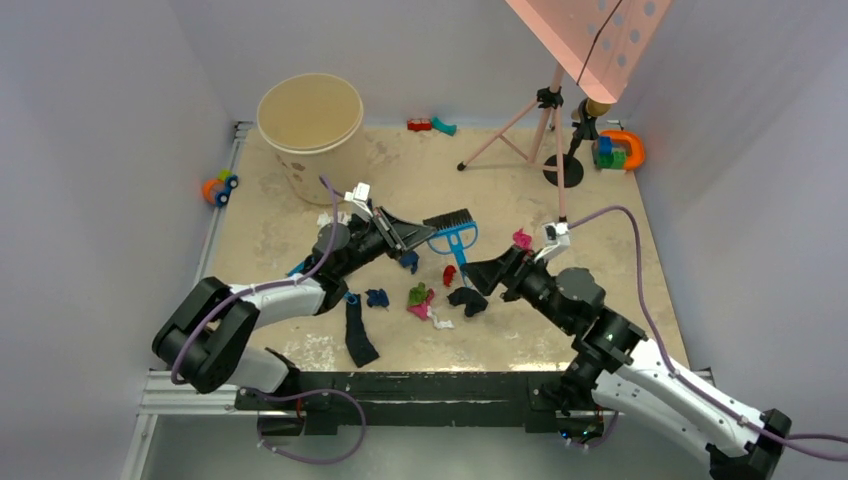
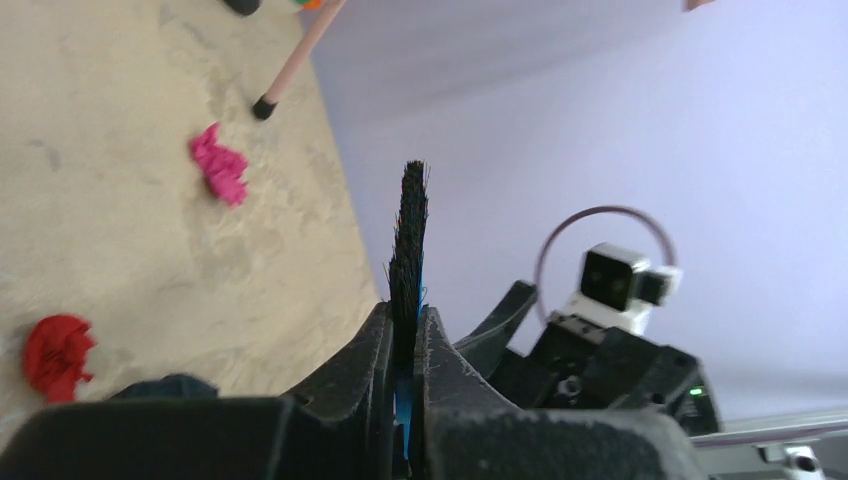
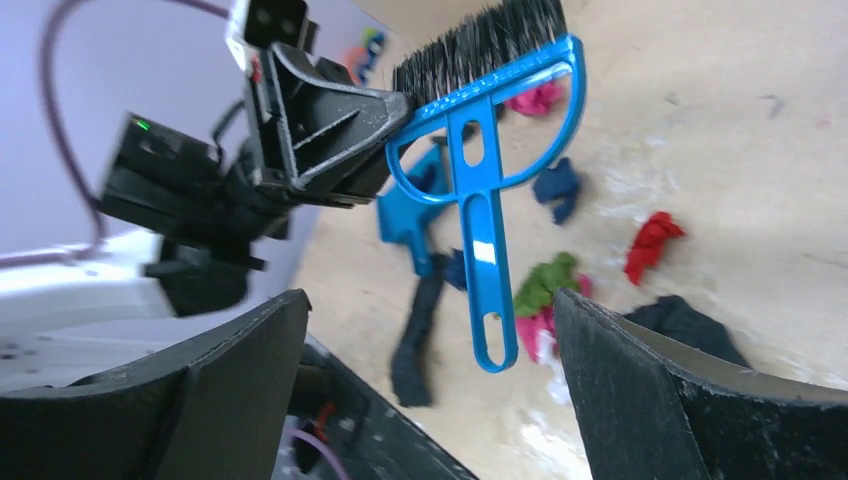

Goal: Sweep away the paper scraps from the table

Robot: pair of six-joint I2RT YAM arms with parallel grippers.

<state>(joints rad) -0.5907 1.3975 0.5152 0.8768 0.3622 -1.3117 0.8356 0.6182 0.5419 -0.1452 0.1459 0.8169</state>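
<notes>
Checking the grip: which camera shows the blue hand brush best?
Right wrist: the whole brush, bristles to handle tip, gripped at its head by the left claw. Top external shows it small; left wrist shows only bristles edge-on between its fingers.

Blk-bristled blue brush [image 3: 478, 240], beige mottled table [image 1: 270, 235], red, pink, green, navy scraps [image 1: 420, 298]

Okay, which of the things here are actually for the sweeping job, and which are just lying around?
For the job: paper scraps, blue brush clamped in the left gripper, blue dustpan, the table.
Lying about: pink tripod stand, red and teal blocks, orange toy car, beige tub, perhaps a bin.
</notes>
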